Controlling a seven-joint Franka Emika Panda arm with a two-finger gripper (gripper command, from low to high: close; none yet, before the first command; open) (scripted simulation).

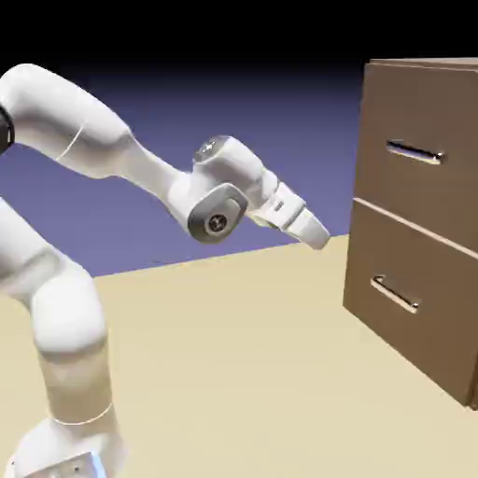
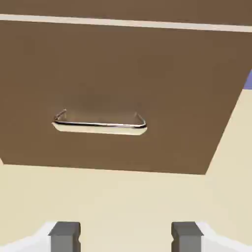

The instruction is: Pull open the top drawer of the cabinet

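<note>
We find the top drawer, a flat brown wood-coloured front with a slim silver bar handle [image 1: 415,152], in the upper half of the tall plain brown cabinet [image 1: 359,149] at the exterior view's right. The white and grey two-finger pincer [image 2: 126,238] stands wide open with nothing between its fingertips, near the cabinet but apart from it, and it points down toward the lower drawer front [image 2: 101,74] with its matching silver handle [image 2: 101,128]. We judge that the pincer must be raised and levelled before the approach

Handling: we expect a rigid front that slides straight out on its runners, with moderate resistance at first and little after. The bar looks hard, smooth and possibly slippery, so a light grip could slide along it. We recommend taking hold at the middle of the upper bar, one finger above and one below, with the fingertips in the gap behind it but clear of the front. An off-centre hold could make the drawer bind. We would pull slowly and squarely, away from the cabinet toward the exterior view's left
</note>
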